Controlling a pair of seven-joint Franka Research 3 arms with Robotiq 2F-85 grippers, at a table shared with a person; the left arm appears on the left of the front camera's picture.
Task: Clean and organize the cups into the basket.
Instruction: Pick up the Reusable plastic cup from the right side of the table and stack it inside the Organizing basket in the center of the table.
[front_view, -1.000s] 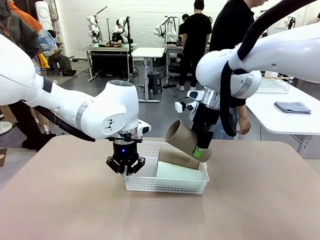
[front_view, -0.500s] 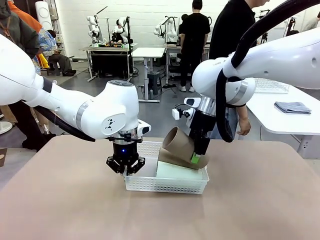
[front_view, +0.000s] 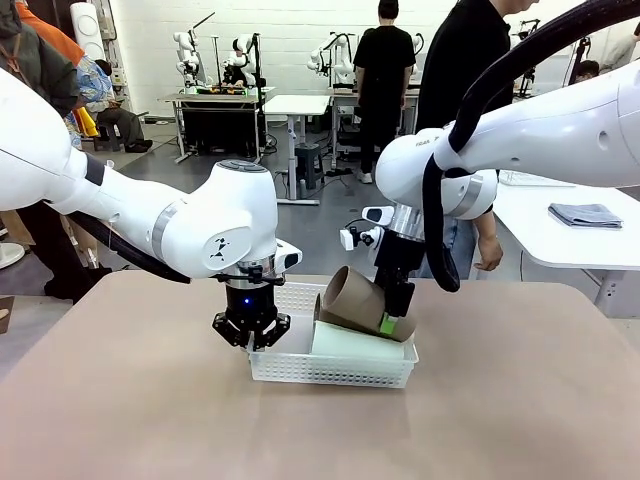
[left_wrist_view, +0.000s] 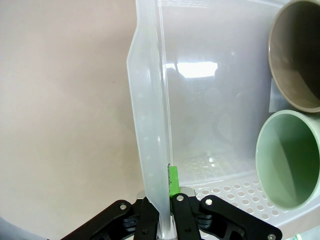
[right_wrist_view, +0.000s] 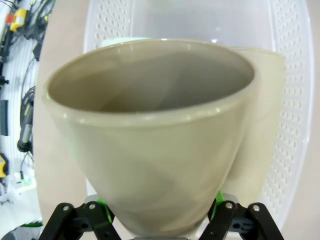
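We have lowered the tan brown plastic tumbler (front_view: 354, 300) into the white perforated plastic basket (front_view: 330, 371), beside the mint green tumbler (front_view: 355, 343). Our right hand (front_view: 390, 322) straddles it, grip uncertain; our left hand (front_view: 252, 338) pinches the basket's wall, steadying it.

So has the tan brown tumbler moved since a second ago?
Yes. The tan brown tumbler has dropped lower and leftward, toward the white perforated plastic basket.

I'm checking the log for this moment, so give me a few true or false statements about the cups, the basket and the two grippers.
1. The left gripper is shut on the white basket's end wall. True.
2. The green cup stands upright on the table. False: it lies on its side in the basket.
3. The brown cup sits tilted between the right gripper's fingers. True.
4. The basket holds no cups. False: the green cup lies inside, the brown cup over it.
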